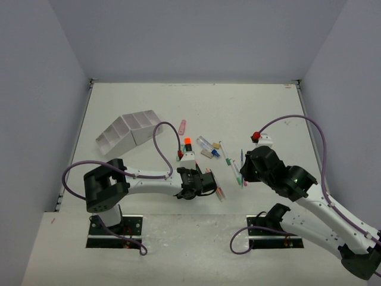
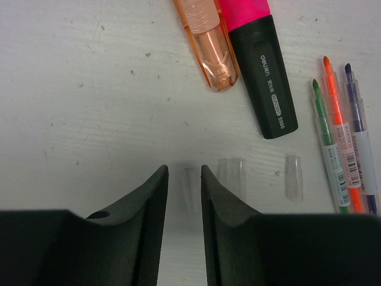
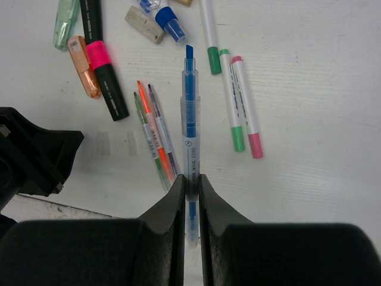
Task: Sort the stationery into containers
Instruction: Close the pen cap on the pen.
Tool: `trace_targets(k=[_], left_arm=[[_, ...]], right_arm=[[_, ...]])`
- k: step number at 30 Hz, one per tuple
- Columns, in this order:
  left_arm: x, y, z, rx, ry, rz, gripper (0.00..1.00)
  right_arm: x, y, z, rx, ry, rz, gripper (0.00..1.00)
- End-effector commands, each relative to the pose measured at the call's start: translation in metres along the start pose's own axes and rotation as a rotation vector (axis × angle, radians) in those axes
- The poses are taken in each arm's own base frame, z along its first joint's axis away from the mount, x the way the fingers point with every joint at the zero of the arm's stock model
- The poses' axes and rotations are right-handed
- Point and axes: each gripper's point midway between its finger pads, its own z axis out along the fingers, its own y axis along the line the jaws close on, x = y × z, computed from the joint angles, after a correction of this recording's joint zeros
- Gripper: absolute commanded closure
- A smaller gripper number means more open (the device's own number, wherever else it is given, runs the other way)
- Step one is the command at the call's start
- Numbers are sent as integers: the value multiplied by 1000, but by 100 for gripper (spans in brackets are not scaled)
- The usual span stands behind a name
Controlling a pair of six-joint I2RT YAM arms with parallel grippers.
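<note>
My left gripper (image 2: 184, 170) is low over the table and open, its narrow jaws standing either side of a small clear cap (image 2: 189, 187) without visibly touching it. Two more clear caps (image 2: 233, 176) (image 2: 293, 176) lie to its right. My right gripper (image 3: 190, 177) is shut on a blue pen (image 3: 189, 101) with a clear barrel, tip pointing away. Beside it lie three thin pens (image 3: 156, 134), green, orange and purple. The white container (image 1: 128, 132), split into compartments, stands at the back left. In the top view the left gripper (image 1: 211, 182) and right gripper (image 1: 243, 174) flank the scattered stationery.
An orange clear marker (image 2: 209, 44) and a pink-and-black highlighter (image 2: 262, 65) lie ahead of the left jaws. White pens with green (image 3: 229, 95) and pink (image 3: 247, 113) ends, a blue cap (image 3: 169, 21) and a beige eraser (image 3: 144, 24) lie farther on. A pink piece (image 1: 182, 126) sits near the container.
</note>
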Motion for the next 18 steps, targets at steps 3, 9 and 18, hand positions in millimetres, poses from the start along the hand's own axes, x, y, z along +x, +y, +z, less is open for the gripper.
trace_targets(k=[3, 9, 18], left_arm=[[0, 2, 1, -21, -11, -35, 71], [10, 4, 8, -37, 10, -21, 71], [12, 10, 10, -42, 4, -6, 86]], right_arm=[[-7, -1, 1, 12, -40, 3, 100], [-7, -1, 1, 7, -38, 2, 100], [-7, 1, 1, 0, -35, -2, 100]])
